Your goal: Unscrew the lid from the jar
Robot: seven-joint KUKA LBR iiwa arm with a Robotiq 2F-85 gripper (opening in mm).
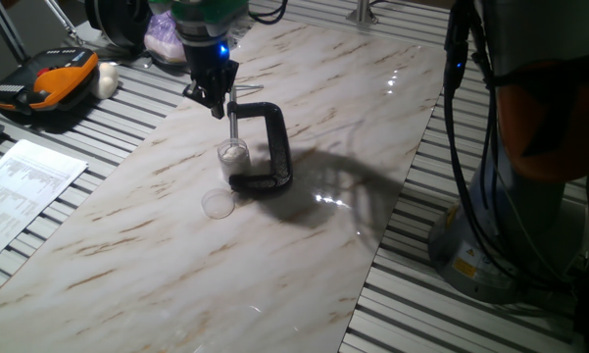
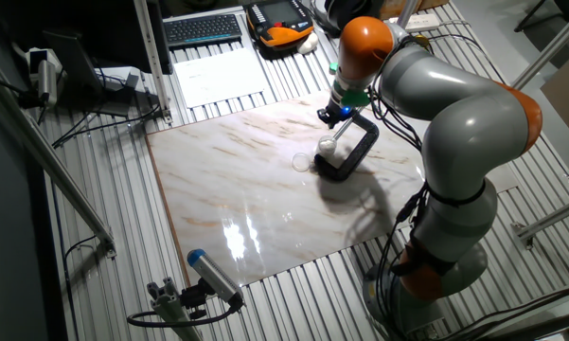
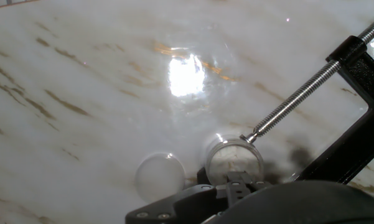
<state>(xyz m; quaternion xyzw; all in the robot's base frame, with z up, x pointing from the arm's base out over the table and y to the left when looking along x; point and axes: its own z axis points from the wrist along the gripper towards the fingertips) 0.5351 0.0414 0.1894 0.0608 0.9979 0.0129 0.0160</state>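
Observation:
The tiny clear jar (image 1: 233,154) stands upright on the marble board, pinned by the screw tip of the black C-clamp (image 1: 270,147). The lid (image 1: 218,204), a shallow translucent disc, lies flat on the board just in front of the jar, apart from it. In the hand view the lid (image 3: 160,176) sits left of the jar (image 3: 235,163). My gripper (image 1: 216,102) hangs above the jar, beside the clamp screw, its fingers together with nothing between them. In the other fixed view the gripper (image 2: 332,117) hovers over the jar (image 2: 328,147).
The clamp's threaded screw (image 3: 311,84) slants up close to my fingers. An orange and black device (image 1: 44,83) and a printed sheet (image 1: 24,186) lie left of the board. The robot's base (image 1: 529,147) stands at the right.

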